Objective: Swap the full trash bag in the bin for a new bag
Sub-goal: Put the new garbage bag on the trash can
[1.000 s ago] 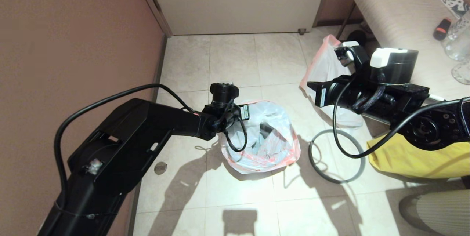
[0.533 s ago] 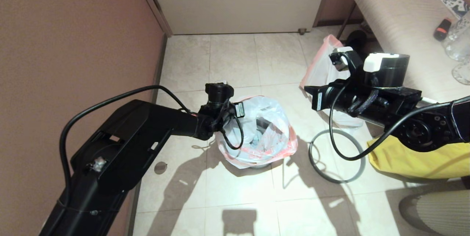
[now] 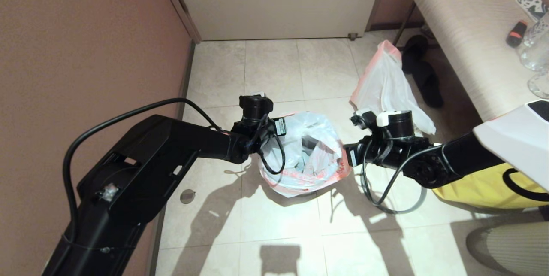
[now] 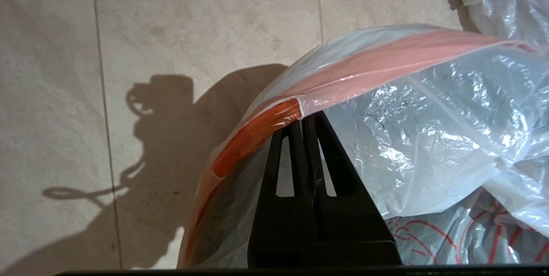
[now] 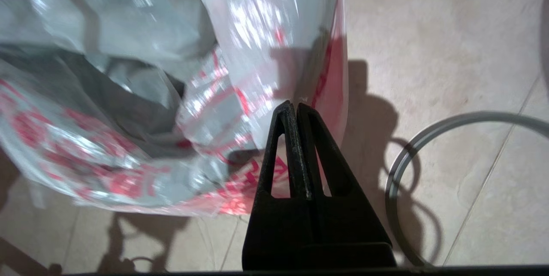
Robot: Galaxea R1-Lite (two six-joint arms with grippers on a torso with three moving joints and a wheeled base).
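Observation:
The new bag, white with red characters and a pink-red edge, sits open on the floor and covers the bin, which is hidden under it. My left gripper is shut on the rim at the bag's left side, beside its orange drawstring. My right gripper is shut, its tips at the pink edge on the bag's right side; no plastic shows between the fingers. The full trash bag, plain white with a pink rim, stands farther back on the right. The grey hoop lies flat on the tiles right of the bag.
A brown wall runs close along the left and a door closes the far end. A padded bench with glassware stands at the right, with black slippers under it and a yellow bag in front of it.
My right arm has swung down and leftward from beside the full trash bag to the new bag's right edge. The left gripper has kept its hold on the rim, barely moving.

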